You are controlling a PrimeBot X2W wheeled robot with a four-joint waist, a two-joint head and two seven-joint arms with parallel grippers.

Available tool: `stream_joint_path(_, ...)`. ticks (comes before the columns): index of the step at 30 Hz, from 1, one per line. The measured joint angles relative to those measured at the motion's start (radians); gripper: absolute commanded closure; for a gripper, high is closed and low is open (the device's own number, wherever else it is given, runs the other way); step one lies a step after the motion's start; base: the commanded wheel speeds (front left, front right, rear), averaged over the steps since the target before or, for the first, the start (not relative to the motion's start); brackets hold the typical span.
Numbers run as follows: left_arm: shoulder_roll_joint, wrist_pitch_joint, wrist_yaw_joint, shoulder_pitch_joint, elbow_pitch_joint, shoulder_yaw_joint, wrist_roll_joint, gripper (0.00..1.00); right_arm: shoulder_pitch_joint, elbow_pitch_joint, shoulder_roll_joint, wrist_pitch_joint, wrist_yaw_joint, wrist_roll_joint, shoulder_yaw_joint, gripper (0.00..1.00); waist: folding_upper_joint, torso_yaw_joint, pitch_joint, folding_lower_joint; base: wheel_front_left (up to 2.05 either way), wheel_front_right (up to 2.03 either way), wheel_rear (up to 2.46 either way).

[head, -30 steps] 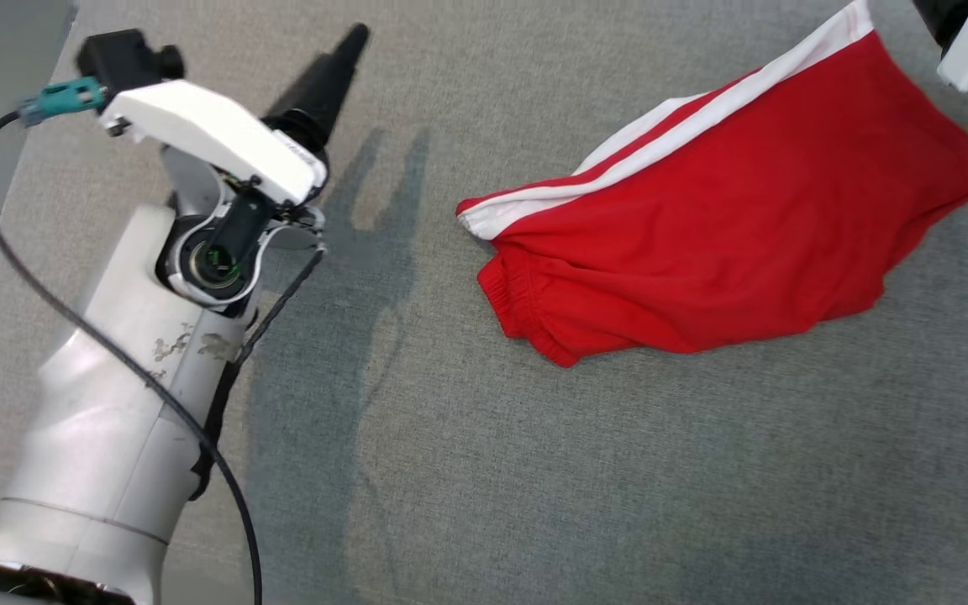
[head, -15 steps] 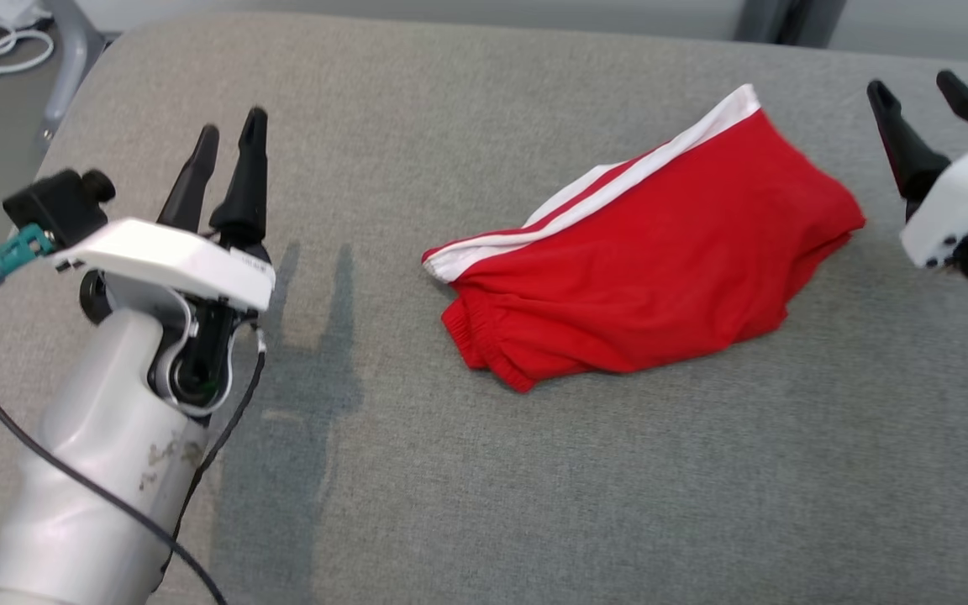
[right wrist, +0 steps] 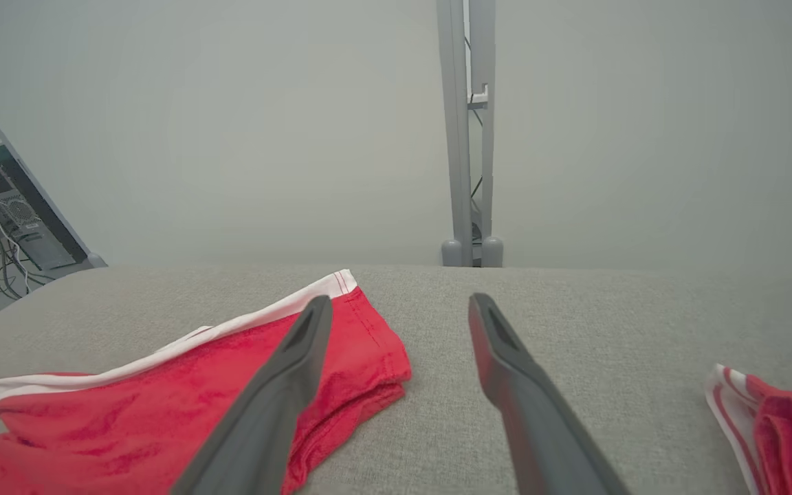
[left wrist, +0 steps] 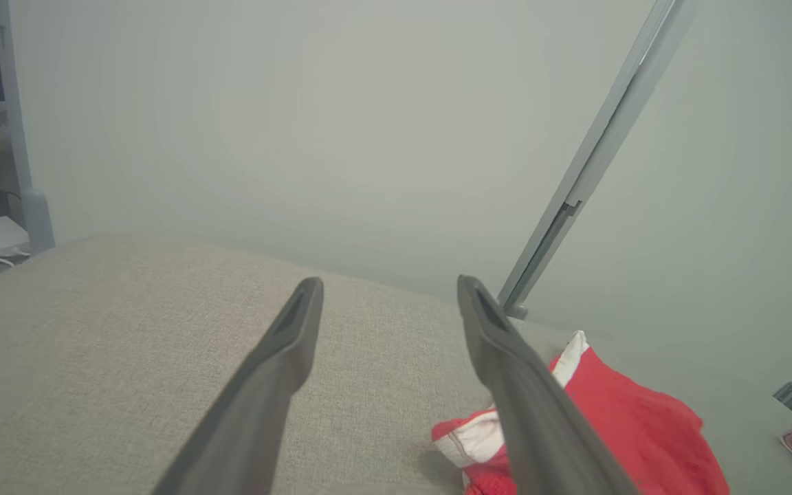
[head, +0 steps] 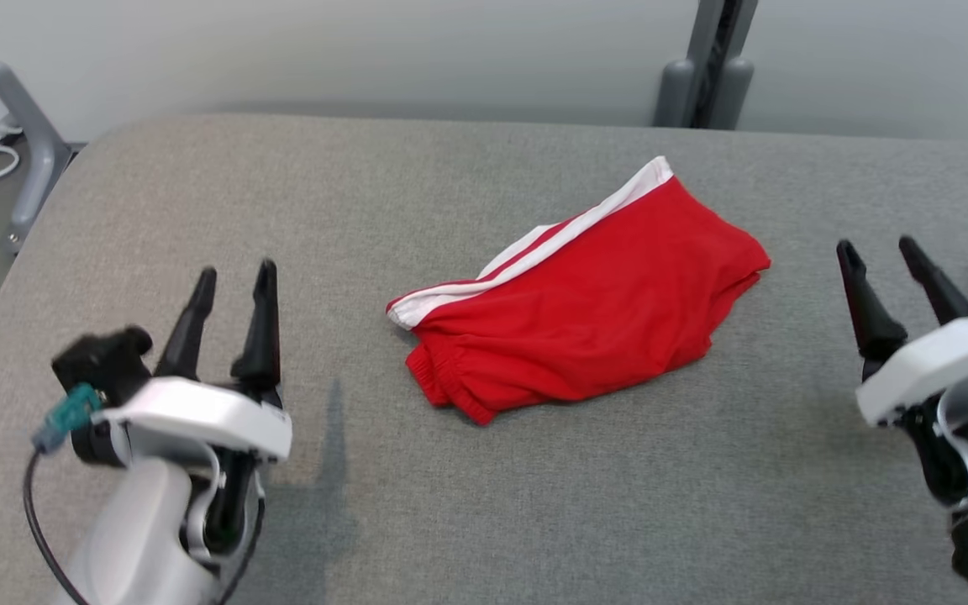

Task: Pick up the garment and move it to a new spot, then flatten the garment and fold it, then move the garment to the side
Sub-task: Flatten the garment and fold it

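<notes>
The garment [head: 581, 307], red shorts with white side stripes, lies folded in the middle of the grey padded table [head: 484, 504]. My left gripper [head: 234, 279] stands open at the lower left, well to the left of the shorts, with nothing between its fingers. My right gripper [head: 876, 250] stands open at the right, just past the shorts' right edge, also empty. In the left wrist view the garment [left wrist: 643, 426] lies beyond the right finger, partly hidden by it. In the right wrist view the garment [right wrist: 162, 405] lies to the left, behind the left finger.
A second red-and-white striped cloth [right wrist: 781, 419] lies at the table's right edge. A grey metal post [head: 707, 63] stands behind the table against the pale wall. Cables and a frame leg [head: 22, 143] sit off the table's far left corner.
The head camera has tilted up, so the whole picture has slid down and the wall has come into sight. Both grippers now show lower in the picture. The garment looks unmoved on the table.
</notes>
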Motion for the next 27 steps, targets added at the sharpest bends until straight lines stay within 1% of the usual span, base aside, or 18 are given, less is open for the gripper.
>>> stream_joint_path(3,-0.021,0.000,0.007,0.079,-0.039,0.035,0.072,0.00,0.062,-0.014,0.031,-0.012,0.000,-0.009,-0.039,0.00,0.0000,-0.012,-0.023,0.0000,0.00,0.00,0.00)
stream_joint_path(5,-0.041,0.000,0.007,0.133,-0.054,0.065,0.095,0.00,0.103,-0.023,0.055,-0.015,0.000,-0.013,-0.063,0.00,0.0000,-0.019,-0.036,0.0000,0.00,0.00,0.00)
stream_joint_path(9,-0.052,0.000,0.004,0.208,-0.078,0.109,0.183,0.00,0.177,-0.038,0.098,-0.018,0.000,-0.038,-0.110,0.00,0.0000,-0.029,-0.057,0.0000,0.00,0.00,0.00)
stream_joint_path(14,-0.103,0.000,-0.016,0.281,-0.096,0.152,0.240,0.00,0.237,-0.057,0.135,-0.015,0.000,-0.060,-0.156,0.00,0.0000,-0.033,-0.067,0.0000,0.00,0.00,0.00)
stream_joint_path(18,-0.123,0.000,-0.033,0.302,-0.099,0.179,0.274,0.00,0.247,-0.076,0.152,0.005,0.000,-0.073,-0.176,0.00,0.0000,-0.029,-0.066,0.0000,0.00,0.00,0.00)
stream_joint_path(20,-0.132,0.000,-0.041,0.302,-0.098,0.180,0.301,0.00,0.249,-0.083,0.159,0.024,0.000,-0.076,-0.185,0.00,0.0000,-0.025,-0.063,0.0000,0.00,0.00,0.00)
stream_joint_path(24,-0.144,0.000,-0.058,0.296,-0.087,0.185,0.323,0.00,0.243,-0.070,0.182,0.079,0.000,-0.033,-0.223,0.00,0.0000,-0.008,-0.053,0.0000,0.00,0.00,0.00)
stream_joint_path(27,-0.158,0.000,-0.066,0.277,-0.067,0.193,0.329,0.00,0.222,-0.041,0.188,0.153,0.000,0.018,-0.250,0.00,0.0000,0.019,-0.039,0.0000,0.00,0.00,0.00)
